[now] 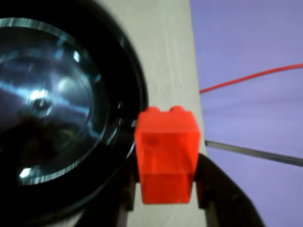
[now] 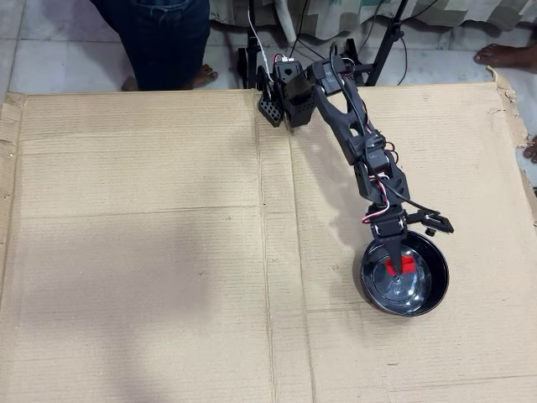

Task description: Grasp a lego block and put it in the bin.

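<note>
The tool [image 1: 166, 189] is clamping the lego block [image 1: 166, 153] between its two dark fingers, studs facing away from the wrist camera. In the overhead view the tool [image 2: 396, 265] is hanging over the bin [image 2: 419, 294], with the lego block [image 2: 404, 264] showing red above the bowl's glossy bottom. The bin [image 1: 52, 104] is sitting on the cardboard-covered bench [image 2: 151, 218], nearer its right edge and toward the near right corner. In the wrist view the held block appears just beside the bin's rim.
</note>
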